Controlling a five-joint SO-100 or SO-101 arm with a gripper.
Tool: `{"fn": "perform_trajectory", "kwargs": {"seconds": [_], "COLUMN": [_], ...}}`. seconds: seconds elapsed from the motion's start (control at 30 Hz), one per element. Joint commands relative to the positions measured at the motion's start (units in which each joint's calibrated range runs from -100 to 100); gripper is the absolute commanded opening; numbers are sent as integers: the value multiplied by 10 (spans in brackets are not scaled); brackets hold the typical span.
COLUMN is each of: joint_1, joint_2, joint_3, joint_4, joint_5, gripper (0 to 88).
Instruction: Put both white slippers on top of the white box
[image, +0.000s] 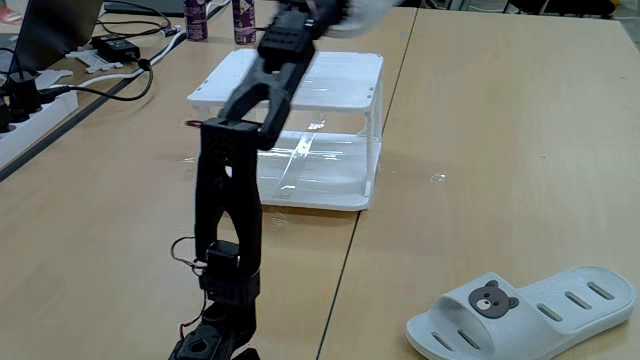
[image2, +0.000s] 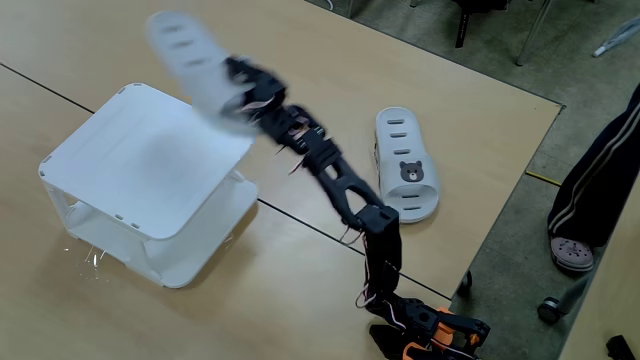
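The white box (image2: 130, 165) stands on the wooden table, its flat top bare; it also shows in a fixed view (image: 335, 75) beyond the arm. One white slipper (image2: 188, 55), blurred by motion, hangs in the air over the box's far corner with my gripper (image2: 233, 88) shut on its end. In a fixed view that slipper (image: 372, 10) is a white blur at the top edge beside the gripper (image: 335, 12). The other white slipper (image2: 405, 165) lies flat on the table, bear badge up, to the right of the arm, also seen at the near right (image: 525, 310).
A power strip (image: 30, 110), cables and an adapter (image: 118, 47) lie at the table's left. Two bottles (image: 243, 20) stand behind the box. A person's leg and shoe (image2: 590, 190) are off the table's right edge.
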Motion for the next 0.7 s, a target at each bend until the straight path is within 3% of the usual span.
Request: {"fn": "perform_trajectory", "kwargs": {"seconds": [0.0, 0.23, 0.67], "joint_1": [-119, -240, -190], "joint_2": [-94, -88, 14], "joint_3": [-51, -47, -64], "joint_4": [-3, -3, -9], "joint_5": [4, 4, 4], "gripper": [7, 7, 7]}}
